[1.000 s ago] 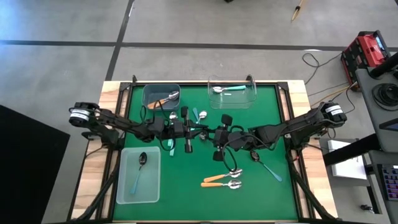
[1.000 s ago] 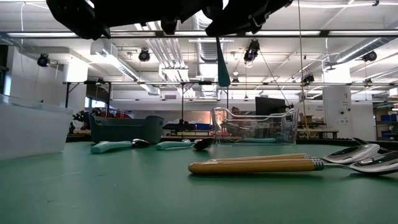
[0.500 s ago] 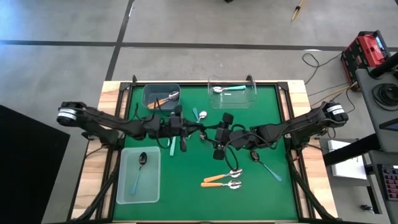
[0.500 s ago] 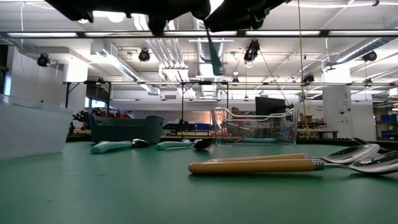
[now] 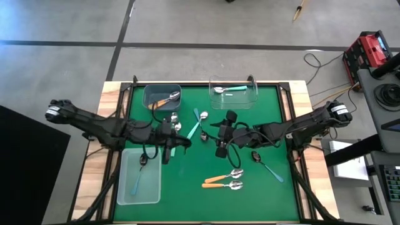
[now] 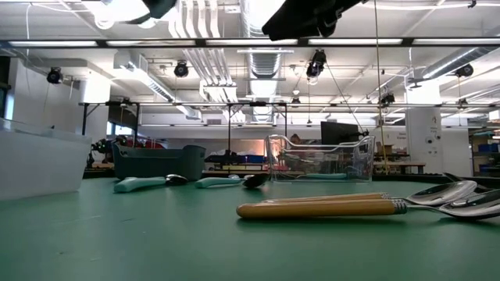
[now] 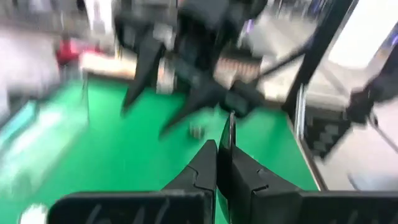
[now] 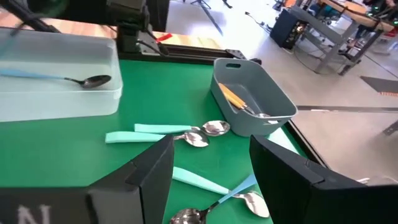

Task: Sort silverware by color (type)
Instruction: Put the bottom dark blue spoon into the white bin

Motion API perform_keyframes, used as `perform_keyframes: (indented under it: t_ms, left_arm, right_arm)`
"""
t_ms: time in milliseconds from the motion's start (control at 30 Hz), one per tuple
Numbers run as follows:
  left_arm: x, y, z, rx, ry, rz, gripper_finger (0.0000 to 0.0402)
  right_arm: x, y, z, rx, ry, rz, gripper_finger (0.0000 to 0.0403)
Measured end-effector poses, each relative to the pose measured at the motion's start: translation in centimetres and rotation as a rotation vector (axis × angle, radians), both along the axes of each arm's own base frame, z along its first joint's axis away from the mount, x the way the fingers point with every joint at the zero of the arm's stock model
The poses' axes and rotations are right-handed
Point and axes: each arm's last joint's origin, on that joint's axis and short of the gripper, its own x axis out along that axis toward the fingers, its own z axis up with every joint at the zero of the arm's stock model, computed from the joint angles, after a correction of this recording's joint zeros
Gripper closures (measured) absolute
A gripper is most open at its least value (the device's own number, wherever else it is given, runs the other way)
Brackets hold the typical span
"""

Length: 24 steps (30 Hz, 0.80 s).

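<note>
Left gripper (image 5: 167,150) pinched shut on a thin dark spoon (image 7: 231,129), just right of the frosted rectangular plastic bin (image 5: 139,176), handle pointing down. Right gripper (image 5: 220,145) is part open, holding nothing; teal-handled silver-bowled spoons (image 8: 163,134) lie farther from that bin, handles roughly crosswise.

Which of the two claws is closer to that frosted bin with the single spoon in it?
The left gripper, shut, hangs just beside the frosted bin, near its corner. The right gripper, open, is farther off, over the middle of the mat.
</note>
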Motion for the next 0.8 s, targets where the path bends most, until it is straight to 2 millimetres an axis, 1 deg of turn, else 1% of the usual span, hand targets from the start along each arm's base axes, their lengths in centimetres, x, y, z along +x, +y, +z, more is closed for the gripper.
perform_keyframes:
  t_ms: [133, 267, 333, 467, 567, 800]
  left_arm:
    - [-1.7, -0.8, 0.8, -0.094, 0.223, 0.075, 0.0401]
    - [-3.5, -1.2, 0.6, -0.154, 0.47, 0.204, 0.0401]
    - [-4.2, -1.5, 0.3, -0.161, 0.554, 0.249, 0.0401]
    - [-5.1, -2.1, -0.5, -0.177, 0.623, 0.3, 0.0401]
    - [-5.4, -2.6, -1.3, -0.194, 0.634, 0.311, 0.0401]
    - [-6.9, -2.7, -4.6, -0.237, 0.742, 0.423, 0.0401]
  right_arm:
    - [0.1, 0.0, -0.1, 0.001, 0.004, 0.003, 0.0202]
    - [0.1, 0.0, -0.1, 0.008, 0.001, 0.0, 0.0202]
    - [0.1, 0.0, -0.1, 0.011, 0.0, 0.0, 0.0202]
    - [0.1, 0.0, -0.1, 0.018, -0.003, -0.002, 0.0202]
    - [0.1, 0.1, -0.1, 0.018, -0.002, -0.001, 0.0202]
    - [0.1, 0.1, -0.1, 0.019, -0.002, 0.0, 0.0202]
